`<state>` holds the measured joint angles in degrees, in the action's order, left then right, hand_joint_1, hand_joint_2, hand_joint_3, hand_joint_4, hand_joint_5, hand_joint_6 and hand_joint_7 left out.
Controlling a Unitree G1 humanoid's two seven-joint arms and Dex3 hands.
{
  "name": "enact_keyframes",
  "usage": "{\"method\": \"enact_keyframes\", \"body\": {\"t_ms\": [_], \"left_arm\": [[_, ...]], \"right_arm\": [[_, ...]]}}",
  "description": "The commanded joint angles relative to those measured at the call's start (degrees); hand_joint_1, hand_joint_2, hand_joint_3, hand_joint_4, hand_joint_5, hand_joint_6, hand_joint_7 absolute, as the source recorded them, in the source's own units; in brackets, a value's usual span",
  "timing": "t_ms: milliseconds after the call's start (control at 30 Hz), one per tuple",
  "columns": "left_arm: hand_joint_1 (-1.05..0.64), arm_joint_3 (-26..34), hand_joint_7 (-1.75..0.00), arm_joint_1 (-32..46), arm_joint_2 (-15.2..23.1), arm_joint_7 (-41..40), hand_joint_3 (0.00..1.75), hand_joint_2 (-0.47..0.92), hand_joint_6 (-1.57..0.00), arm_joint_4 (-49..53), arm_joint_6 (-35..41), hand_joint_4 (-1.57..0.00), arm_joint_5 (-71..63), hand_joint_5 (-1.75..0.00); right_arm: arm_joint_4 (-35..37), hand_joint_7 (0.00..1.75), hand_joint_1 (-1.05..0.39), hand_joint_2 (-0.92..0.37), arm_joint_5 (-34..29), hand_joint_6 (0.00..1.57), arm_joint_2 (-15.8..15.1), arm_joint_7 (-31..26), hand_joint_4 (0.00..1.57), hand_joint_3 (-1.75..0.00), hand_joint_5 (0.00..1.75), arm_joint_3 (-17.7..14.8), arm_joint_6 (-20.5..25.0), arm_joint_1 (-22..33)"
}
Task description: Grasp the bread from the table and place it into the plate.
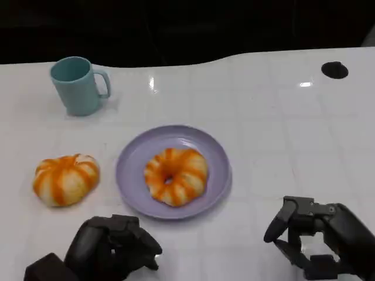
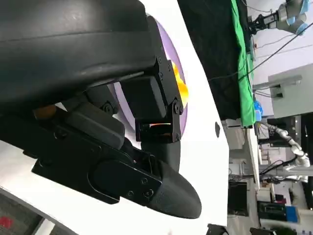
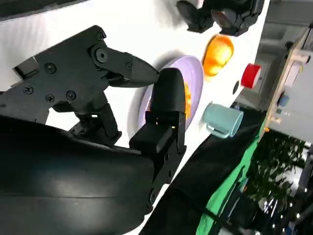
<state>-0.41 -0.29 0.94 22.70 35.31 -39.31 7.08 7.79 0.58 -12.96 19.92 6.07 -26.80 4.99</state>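
The left hand [image 1: 114, 252] has its fingers [image 1: 143, 249] curled in, and they hold nothing. The right hand [image 1: 319, 240] has its fingers [image 1: 278, 225] spread a little apart, and it holds nothing too. Both hands hover low over the white table [image 1: 281, 134].

One bread [image 1: 176, 175] already lies in the purple plate [image 1: 132, 158]. Another bread [image 1: 64, 178] sits on the table, just beside the plate and near the left hand.

The bread looks soft, light and puffy, so I think a hard squeeze would squash it. The best hold is probably across its round sides.

The head view shows the blue cup [image 1: 76, 86] standing well behind the bread. The right wrist view shows a red thing [image 3: 251, 76] past the cup.
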Motion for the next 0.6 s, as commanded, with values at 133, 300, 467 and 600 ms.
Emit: {"method": "enact_keyframes", "body": {"t_ms": [133, 300, 467, 600], "left_arm": [[-1.05, 0.4, -0.69, 0.6, 1.1, 0.0, 0.00, 0.90, -1.31, -0.3, -0.3, -1.19, -0.1, -1.03], [-1.05, 0.4, -0.70, 0.7, 1.2, -0.1, 0.00, 0.90, -1.31, -0.5, -0.3, -1.19, -0.1, -1.03], [-1.05, 0.4, -0.70, 0.6, 1.2, 0.3, 0.00, 0.90, -1.31, -0.4, -0.2, -1.19, 0.3, -1.03], [-1.05, 0.4, -0.69, 0.6, 1.2, 0.4, 0.00, 0.90, -1.31, -0.4, -0.4, -1.19, 0.4, -1.03]], "right_arm": [[3.5, 1.38, -0.21, -0.53, -1.0, 0.76, 0.5, -1.6, 0.86, -1.06, 1.75, -1.0, -3.8, -0.5], [4.5, 1.37, -0.22, -0.53, -1.1, 0.75, 0.4, -1.5, 0.85, -1.06, 1.75, -0.9, -4.5, -1.0], [5.2, 1.36, -0.20, -0.52, -1.1, 0.76, 0.5, -1.4, 0.82, -1.05, 1.75, -0.7, -5.1, -1.3], [4.8, 1.35, -0.21, -0.52, -1.5, 0.76, 0.4, -1.6, 0.84, -1.06, 1.75, -0.6, -4.6, -1.2]]}}
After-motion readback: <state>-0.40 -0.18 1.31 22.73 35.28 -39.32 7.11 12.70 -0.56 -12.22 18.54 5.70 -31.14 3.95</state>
